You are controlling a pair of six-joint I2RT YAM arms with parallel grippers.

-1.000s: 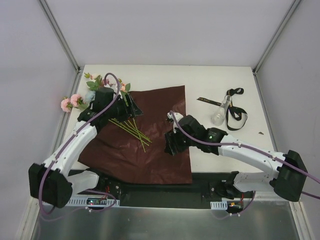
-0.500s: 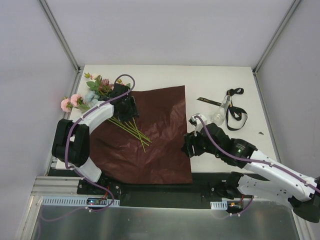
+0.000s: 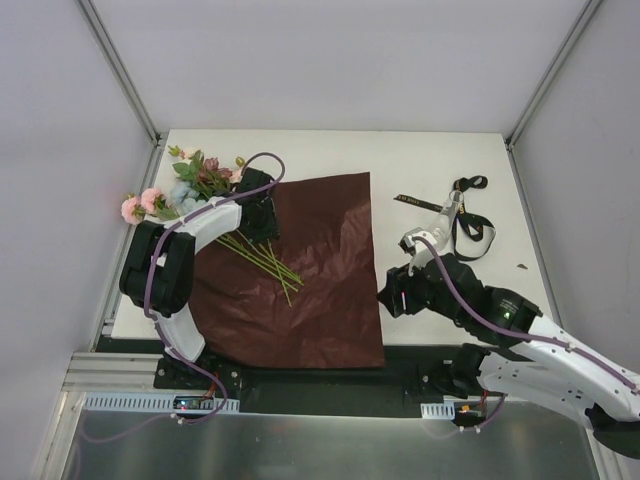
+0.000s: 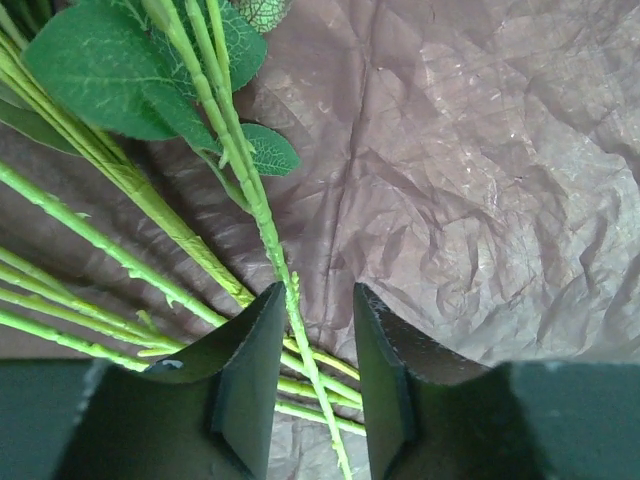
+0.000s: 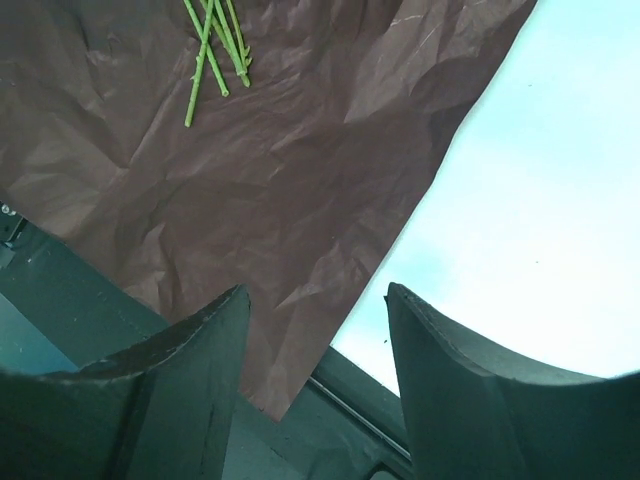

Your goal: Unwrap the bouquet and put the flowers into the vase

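Half the job looks done to us; the other half has not begun.

- Nearest the arm bases, the right gripper (image 3: 392, 295) hangs over the near right edge of the paper (image 3: 320, 270). Its jaws are wide and nothing is between them. Its wrist view shows mostly crinkled paper and bare table (image 3: 330, 150) below.
- The paper lies opened flat, dark red, wrapped around nothing. We judge the unwrapping finished.
- Mid-sheet, a loose fan of green stems (image 3: 265, 258) lies on the paper with the cut ends pointing toward us.
- Farther up the stems, the left gripper (image 4: 318, 300) is down on the sheet. Its jaws are narrow and straddle a stem. We see a gap beside that stem, so we do not count it as pinched. Several other stems cross between the fingers, passing under the left one.
- Beyond the far left corner of the paper, the flowers (image 3: 200, 175) rest on the table, heads off the sheet. We see pink ones at the left edge, and mauve, pale blue and leaves behind them. All lie flat.
- Far right, well apart from the flowers, is the vase (image 3: 449, 208), partly hidden behind the right arm. We cannot tell whether it stands upright. No stem is in it.
- The black ribbon (image 3: 472, 228) lies loose around it, untied.

Left to do, as we judge it: secure a stem, carry it across the sheet to the vase, seat it in the narrow neck, then repeat for the rest.
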